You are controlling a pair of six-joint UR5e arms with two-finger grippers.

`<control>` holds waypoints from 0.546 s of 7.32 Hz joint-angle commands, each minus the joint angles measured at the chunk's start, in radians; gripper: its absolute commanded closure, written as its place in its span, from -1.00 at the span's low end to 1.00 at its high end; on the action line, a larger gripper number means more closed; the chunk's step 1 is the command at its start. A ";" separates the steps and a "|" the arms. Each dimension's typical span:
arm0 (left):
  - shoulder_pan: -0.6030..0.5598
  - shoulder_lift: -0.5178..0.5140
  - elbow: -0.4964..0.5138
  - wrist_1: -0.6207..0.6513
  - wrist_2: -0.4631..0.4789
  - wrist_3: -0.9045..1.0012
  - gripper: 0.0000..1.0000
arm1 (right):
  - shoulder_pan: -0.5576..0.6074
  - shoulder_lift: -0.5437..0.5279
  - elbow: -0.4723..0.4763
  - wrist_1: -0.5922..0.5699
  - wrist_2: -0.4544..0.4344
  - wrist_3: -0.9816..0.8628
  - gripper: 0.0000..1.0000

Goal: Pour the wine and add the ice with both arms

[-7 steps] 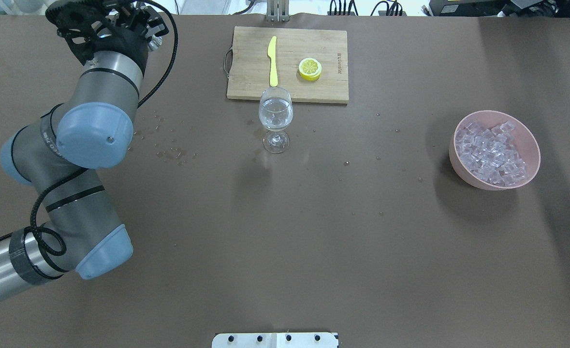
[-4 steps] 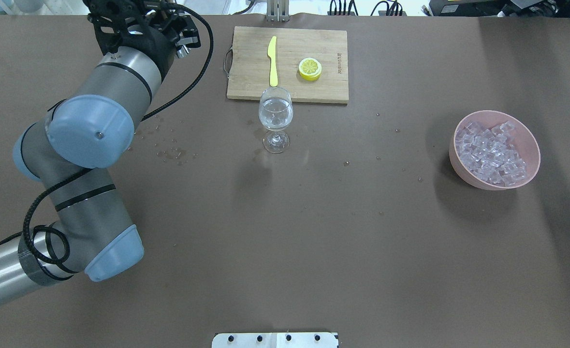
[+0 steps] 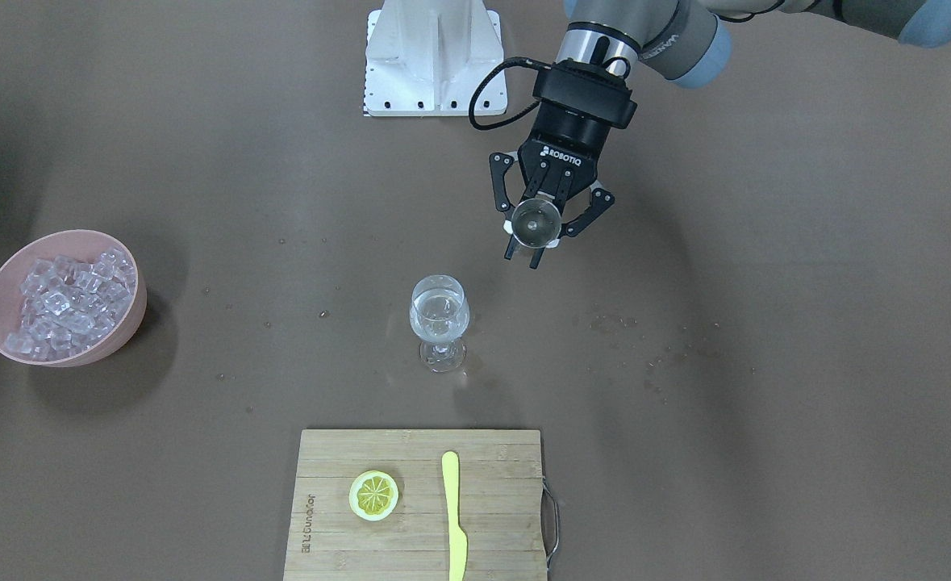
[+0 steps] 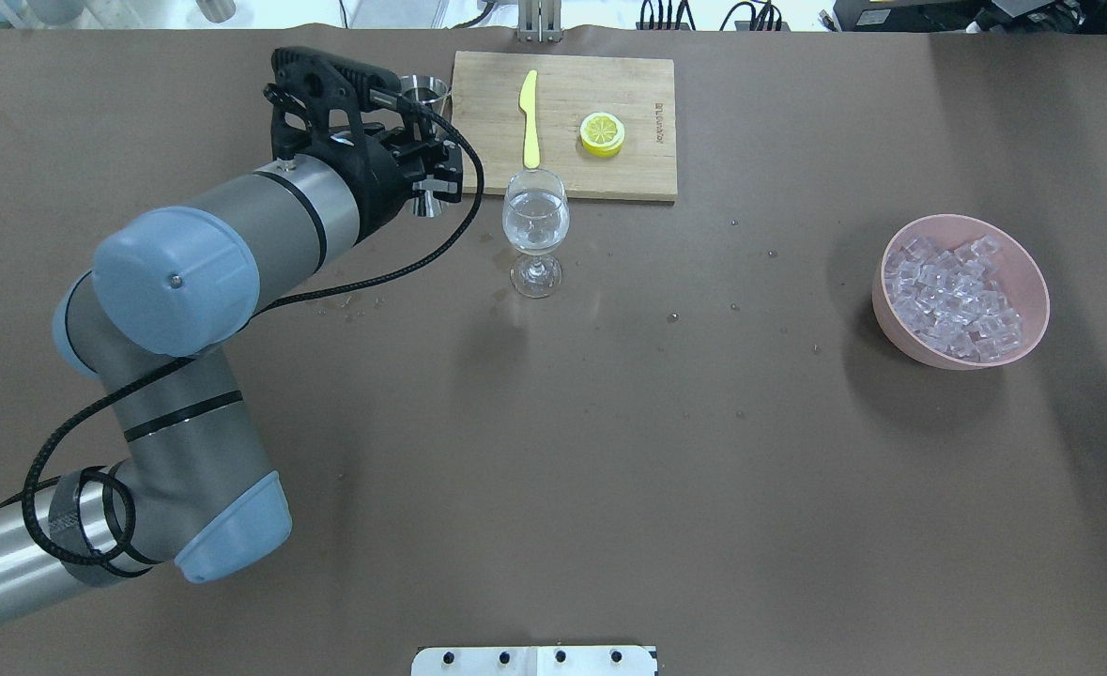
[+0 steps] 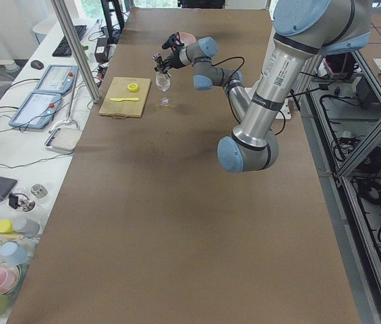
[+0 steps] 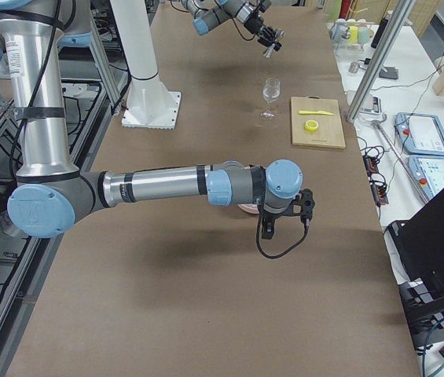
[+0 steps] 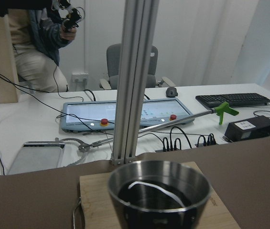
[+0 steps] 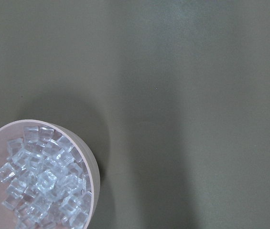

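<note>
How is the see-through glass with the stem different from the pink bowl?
The clear stemmed wine glass is tall, narrow and see-through; the pink round bowl is low, wide and solid-coloured. The glass holds a little clear wine; the bowl holds heaped ice cubes. The glass stands near the wooden cutting board; the bowl sits far off. Both stand upright on the brown table, untouched; the left gripper holds a small steel cup.

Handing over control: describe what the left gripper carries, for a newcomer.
Start at the wooden cutting board, then the wine glass beside it. Raised on the glass's robot-left side, the left gripper clamps a small steel jigger, the only metal vessel; the glass is clear.
</note>
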 commanded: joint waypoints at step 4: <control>0.029 -0.093 -0.006 0.275 -0.176 0.086 1.00 | 0.000 0.002 -0.001 0.000 -0.001 0.013 -1.00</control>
